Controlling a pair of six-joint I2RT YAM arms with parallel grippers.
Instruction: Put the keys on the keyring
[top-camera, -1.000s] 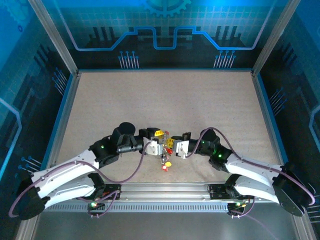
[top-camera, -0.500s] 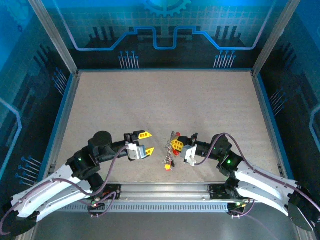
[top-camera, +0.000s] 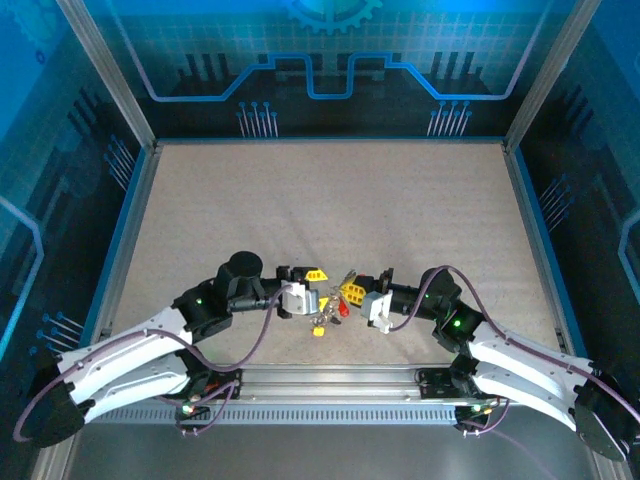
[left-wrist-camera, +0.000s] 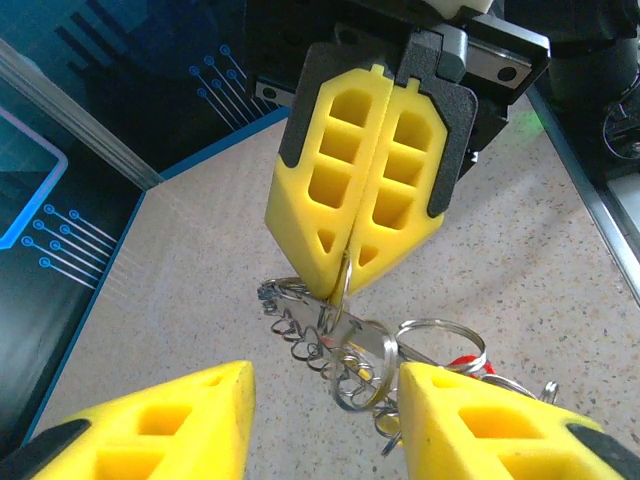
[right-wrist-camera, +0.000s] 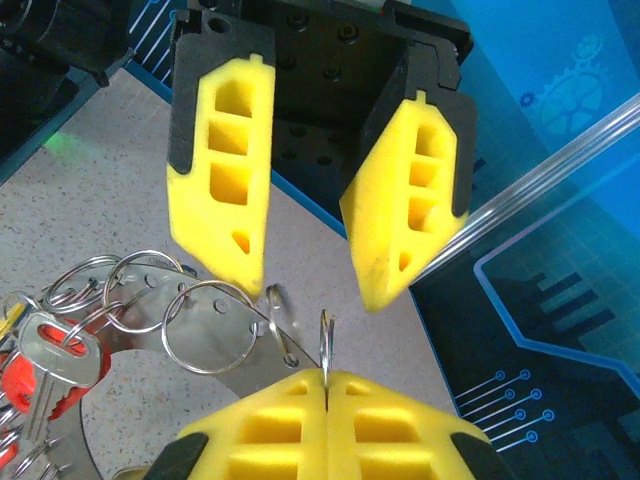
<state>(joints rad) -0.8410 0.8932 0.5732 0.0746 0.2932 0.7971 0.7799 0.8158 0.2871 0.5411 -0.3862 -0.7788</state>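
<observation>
1. The right end effector is pressed together, pinching the keyring by a thin loop at its rim.
2. The left end effector faces it with its fingers spread (gripping nothing), one tip on either side of the keyring.
3. The keys hang from the keyring between the two arms, by the bench's near edge.

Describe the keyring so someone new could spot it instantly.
On the speckled beige table, look near the front edge where the two yellow-fingered grippers meet. The keyring hangs from the shut right gripper, facing the open left gripper. Unlike the thin wire loops and red-headed key hooked on it, it is a flat grey band punched with holes.
</observation>
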